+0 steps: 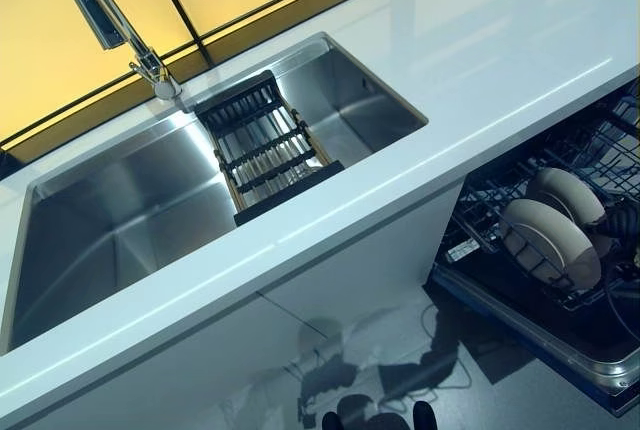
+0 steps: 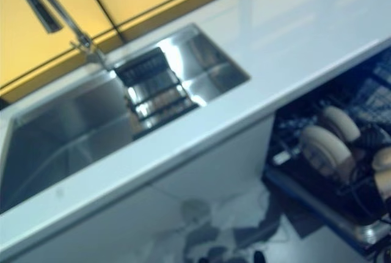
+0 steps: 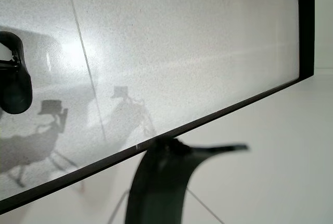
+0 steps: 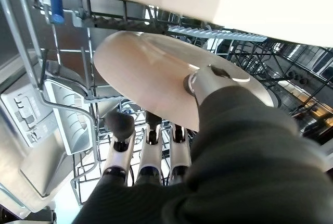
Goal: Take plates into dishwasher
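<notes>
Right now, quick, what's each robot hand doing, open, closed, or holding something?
Left robot hand: open and empty.
Right robot hand: thumb and fingers pinch a plate over the dishwasher rack.

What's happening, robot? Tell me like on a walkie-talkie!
Right hand shut on a plate, over the dishwasher rack. Left hand open and empty. One plate already racked. Nothing blocking.

Right hand [image 4: 151, 161]: silver fingers, dark tips, dark ribbed cover.

beige plates [image 1: 548, 238], white countertop [image 1: 500, 60], steel-grey sink [image 1: 120, 220]
</notes>
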